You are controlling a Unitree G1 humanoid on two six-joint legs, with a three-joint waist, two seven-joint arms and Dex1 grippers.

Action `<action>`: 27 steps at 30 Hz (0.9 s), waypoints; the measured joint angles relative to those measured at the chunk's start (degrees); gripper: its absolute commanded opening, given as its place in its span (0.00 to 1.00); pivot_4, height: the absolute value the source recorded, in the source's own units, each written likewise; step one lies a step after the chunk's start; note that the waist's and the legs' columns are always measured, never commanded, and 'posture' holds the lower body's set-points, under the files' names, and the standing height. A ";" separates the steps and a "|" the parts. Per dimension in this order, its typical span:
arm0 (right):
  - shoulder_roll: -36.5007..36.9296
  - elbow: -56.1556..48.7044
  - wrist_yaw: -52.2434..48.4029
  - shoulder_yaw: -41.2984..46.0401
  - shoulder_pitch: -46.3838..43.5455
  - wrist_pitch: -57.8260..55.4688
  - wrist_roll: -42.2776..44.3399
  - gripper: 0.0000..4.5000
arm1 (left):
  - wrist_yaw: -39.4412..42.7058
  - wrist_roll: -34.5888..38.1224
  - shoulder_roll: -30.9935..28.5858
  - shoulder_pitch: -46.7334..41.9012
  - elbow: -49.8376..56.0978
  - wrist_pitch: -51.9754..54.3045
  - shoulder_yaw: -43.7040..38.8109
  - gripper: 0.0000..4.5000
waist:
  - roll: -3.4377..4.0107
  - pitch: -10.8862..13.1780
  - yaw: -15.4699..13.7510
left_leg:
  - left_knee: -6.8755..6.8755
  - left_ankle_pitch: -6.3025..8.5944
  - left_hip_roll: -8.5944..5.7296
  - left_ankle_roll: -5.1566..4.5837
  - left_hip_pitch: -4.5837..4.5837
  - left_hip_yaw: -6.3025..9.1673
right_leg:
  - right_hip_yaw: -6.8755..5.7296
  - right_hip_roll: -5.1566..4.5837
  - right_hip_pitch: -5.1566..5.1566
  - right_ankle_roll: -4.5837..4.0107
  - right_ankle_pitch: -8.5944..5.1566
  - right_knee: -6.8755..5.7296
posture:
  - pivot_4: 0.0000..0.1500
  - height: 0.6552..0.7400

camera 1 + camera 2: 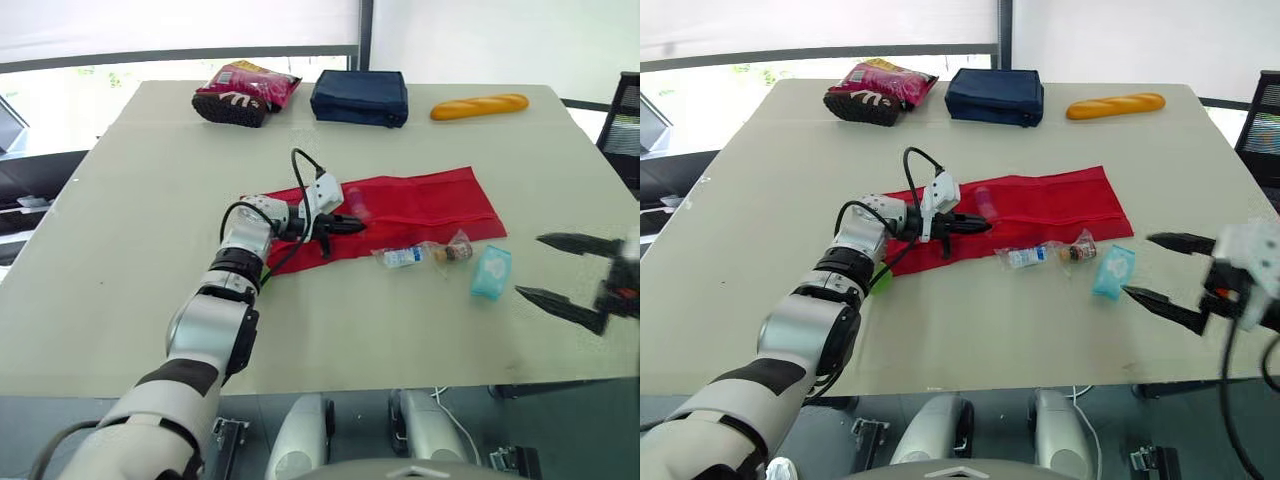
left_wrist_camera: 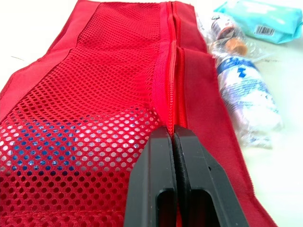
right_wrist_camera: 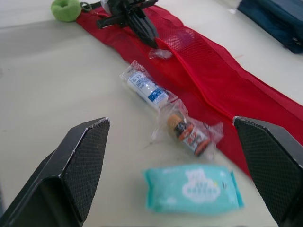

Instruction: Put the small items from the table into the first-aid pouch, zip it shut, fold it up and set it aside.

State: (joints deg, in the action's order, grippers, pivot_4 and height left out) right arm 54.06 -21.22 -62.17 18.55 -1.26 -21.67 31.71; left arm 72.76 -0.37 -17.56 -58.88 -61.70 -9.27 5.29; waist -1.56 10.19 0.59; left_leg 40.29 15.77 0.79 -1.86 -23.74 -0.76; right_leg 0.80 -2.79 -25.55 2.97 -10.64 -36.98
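Observation:
The red first-aid pouch lies unfolded flat across the middle of the table. My left gripper is shut, its tips resting on the zipper of the mesh pocket; something blue shows through the mesh. In front of the pouch lie a white blue-labelled tube in clear wrap, a small orange-capped bottle in clear wrap and a teal wipes pack. My right gripper hovers wide open to the right of the wipes pack, with nothing between its fingers.
Along the far edge sit a snack bag, a navy case and a baguette. A small green ball lies at the pouch's left end. A black chair stands beyond the table's right side.

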 measured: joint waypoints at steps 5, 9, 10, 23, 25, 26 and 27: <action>-1.79 9.78 -4.97 -15.79 -13.75 3.28 -7.24 0.98 | 0.00 -0.28 -0.76 0.20 0.00 -0.26 -0.02 0.00 | -0.02 0.01 0.08 | 0.02 0.00 -0.04 -0.01 -0.06 -0.01 | 0.04 -0.01 -0.02 -0.18 0.12 0.03 | 1.00 0.69; -6.20 20.80 -7.80 -25.49 -23.54 9.41 -15.47 0.98 | 0.00 -0.59 -0.89 0.26 0.12 -0.92 0.19 0.00 | -0.02 0.01 0.30 | 0.03 0.00 -0.04 -0.01 0.01 -0.08 | 0.11 0.01 -0.03 -0.13 0.15 0.01 | 1.00 0.69; -7.48 23.00 -8.23 -27.42 -25.32 10.67 -17.14 0.98 | 0.01 -0.58 -0.76 0.26 0.18 -1.12 0.26 0.00 | 0.01 0.01 0.24 | 0.02 -0.01 -0.03 -0.01 -0.01 -0.06 | 0.10 0.00 -0.05 -0.14 0.15 -0.02 | 1.00 0.69; -16.93 40.00 -9.32 -37.81 -38.26 16.66 -29.75 0.93 | -0.13 -0.60 -1.22 0.36 0.17 -1.59 0.29 0.00 | 0.02 0.02 0.17 | 0.02 -0.01 -0.06 0.00 -0.05 -0.04 | 0.09 -0.02 -0.09 -0.17 0.16 -0.08 | 1.00 0.69; -17.31 40.04 -9.31 -37.82 -38.48 16.17 -30.20 0.81 | -0.29 -0.60 -1.27 0.36 0.17 -1.64 0.29 0.00 | 0.02 0.02 0.19 | 0.02 -0.01 -0.06 0.00 -0.04 -0.04 | 0.09 -0.02 -0.09 -0.17 0.16 -0.08 | 1.00 0.69; -17.48 40.02 -9.21 -37.81 -38.62 15.75 -30.44 0.71 | -0.32 -0.60 -1.27 0.36 0.17 -1.68 0.29 0.00 | 0.02 0.01 0.19 | 0.02 -0.01 -0.06 0.00 -0.04 -0.04 | 0.08 -0.02 -0.09 -0.17 0.16 -0.09 | 1.00 0.69; -17.68 39.95 -9.04 -37.81 -38.72 15.23 -30.79 0.62 | -0.34 -0.60 -1.27 0.36 0.16 -1.71 0.29 0.00 | 0.03 0.01 0.19 | 0.02 -0.01 -0.06 0.00 -0.03 -0.04 | 0.08 -0.02 -0.09 -0.17 0.16 -0.11 | 1.00 0.69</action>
State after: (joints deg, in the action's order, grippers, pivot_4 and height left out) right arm 36.37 18.72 -71.21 -19.27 -39.98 -6.44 0.92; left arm 72.41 -0.98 -18.83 -58.52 -61.54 -10.99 5.58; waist -1.53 10.20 0.78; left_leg 40.32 15.76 0.73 -1.86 -23.77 -0.80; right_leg 0.88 -2.80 -25.64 2.80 -10.47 -37.09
